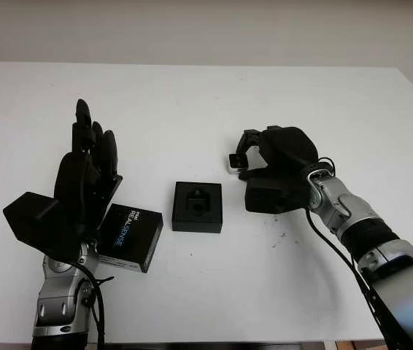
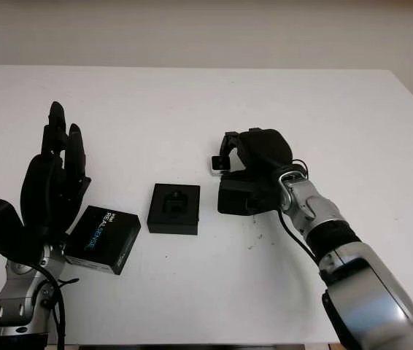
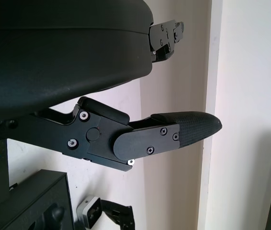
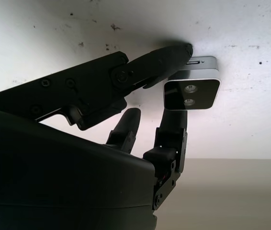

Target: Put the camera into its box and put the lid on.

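Observation:
The small silver camera [image 1: 233, 162] is pinched between the fingers of my right hand [image 1: 245, 154], just right of centre on the table. In the right wrist view a fingertip [image 4: 174, 52] presses on one side of the camera [image 4: 191, 89] and another finger [image 4: 174, 129] sits on the opposite side. The open black box [image 1: 197, 206] with its foam insert lies a short way left of that hand. The black lid [image 1: 128, 237], printed REALSENSE, lies flat further left. My left hand [image 1: 86, 168] is raised and open over the lid's left end, holding nothing.
The white table [image 1: 192, 102] stretches bare behind both hands up to the pale wall. Its front edge runs close below the lid and my forearms. A cable [image 1: 334, 248] loops off the right wrist.

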Motion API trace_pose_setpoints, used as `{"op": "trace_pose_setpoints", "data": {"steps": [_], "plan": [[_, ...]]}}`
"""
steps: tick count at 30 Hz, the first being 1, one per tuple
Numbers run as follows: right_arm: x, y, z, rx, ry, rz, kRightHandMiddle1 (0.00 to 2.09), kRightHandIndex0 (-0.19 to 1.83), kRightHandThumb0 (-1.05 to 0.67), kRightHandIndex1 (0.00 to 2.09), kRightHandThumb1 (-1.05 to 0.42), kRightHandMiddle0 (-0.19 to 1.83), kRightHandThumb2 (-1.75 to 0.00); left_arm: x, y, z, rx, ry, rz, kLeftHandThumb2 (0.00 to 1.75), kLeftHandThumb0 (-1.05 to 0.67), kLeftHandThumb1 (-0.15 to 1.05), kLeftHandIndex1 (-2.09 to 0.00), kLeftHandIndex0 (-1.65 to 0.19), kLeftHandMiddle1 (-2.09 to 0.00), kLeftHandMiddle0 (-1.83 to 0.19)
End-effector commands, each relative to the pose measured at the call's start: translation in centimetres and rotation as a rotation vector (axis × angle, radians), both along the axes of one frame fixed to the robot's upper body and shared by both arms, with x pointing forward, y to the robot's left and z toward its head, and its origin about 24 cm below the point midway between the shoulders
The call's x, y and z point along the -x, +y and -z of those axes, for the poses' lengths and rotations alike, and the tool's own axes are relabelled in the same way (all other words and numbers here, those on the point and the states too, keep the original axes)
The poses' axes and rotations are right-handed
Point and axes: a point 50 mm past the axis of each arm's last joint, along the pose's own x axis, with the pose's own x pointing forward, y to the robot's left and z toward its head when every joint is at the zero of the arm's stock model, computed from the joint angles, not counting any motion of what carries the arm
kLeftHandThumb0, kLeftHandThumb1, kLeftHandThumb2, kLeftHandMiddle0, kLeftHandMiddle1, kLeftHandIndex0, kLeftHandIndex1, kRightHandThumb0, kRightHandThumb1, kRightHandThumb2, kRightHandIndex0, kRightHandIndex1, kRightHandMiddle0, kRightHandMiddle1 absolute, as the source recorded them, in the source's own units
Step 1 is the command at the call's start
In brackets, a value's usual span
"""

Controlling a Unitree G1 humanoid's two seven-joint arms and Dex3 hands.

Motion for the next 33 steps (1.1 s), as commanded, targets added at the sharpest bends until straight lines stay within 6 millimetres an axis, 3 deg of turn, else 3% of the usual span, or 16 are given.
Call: {"op": "trace_pose_setpoints", "data": {"steps": [1, 6, 16, 22, 27, 30, 33], "plan": [[0.0, 0.1, 0.4, -0.019, 0.034, -0.005, 1.40, 0.27, -0.41, 1.02, -0.90, 0.45, -0.06, -0.1, -0.1, -0.5, -0.007, -0.017, 0.002, 0.57, -0.75, 1.05, 0.00, 0.19, 0.00, 0.19], [0.1, 0.2, 0.4, -0.056, 0.070, -0.014, 1.41, 0.23, -0.37, 1.01, -0.92, 0.42, -0.06, -0.1, -0.1, -0.4, -0.007, -0.021, 0.005, 0.57, -0.75, 1.05, 0.00, 0.19, 0.00, 0.19], [-0.2, 0.1, 0.6, -0.296, 0.172, 0.024, 1.47, 0.13, -0.31, 1.07, -0.96, 0.35, -0.06, 0.0, -0.1, -0.3, -0.003, -0.013, 0.012, 0.58, -0.74, 1.05, 0.00, 0.19, 0.00, 0.19], [-0.2, 0.1, 1.0, -0.420, 0.176, 0.041, 1.62, 0.06, -0.30, 1.18, -0.96, 0.34, -0.05, 0.1, -0.1, -0.3, -0.010, -0.001, 0.007, 0.60, -0.74, 1.05, 0.00, 0.19, 0.00, 0.19], [-0.1, -0.1, 1.4, -0.538, 0.188, 0.070, 1.77, 0.01, -0.29, 1.09, -0.97, 0.28, -0.06, 0.1, 0.0, -0.3, -0.016, 0.002, 0.006, 0.61, -0.73, 1.05, 0.00, 0.19, 0.00, 0.19], [0.0, -0.2, 1.6, -0.571, 0.200, 0.075, 1.77, 0.07, -0.28, 0.84, -0.98, 0.25, -0.05, 0.1, 0.2, -0.3, -0.014, 0.000, 0.011, 0.61, -0.73, 1.05, 0.00, 0.19, 0.00, 0.19], [0.1, -0.3, 1.7, -0.594, 0.206, 0.073, 1.76, 0.08, -0.27, 0.75, -0.98, 0.26, -0.05, 0.1, 0.2, -0.3, -0.017, 0.005, 0.009, 0.60, -0.74, 1.05, 0.00, 0.19, 0.00, 0.19]]}}
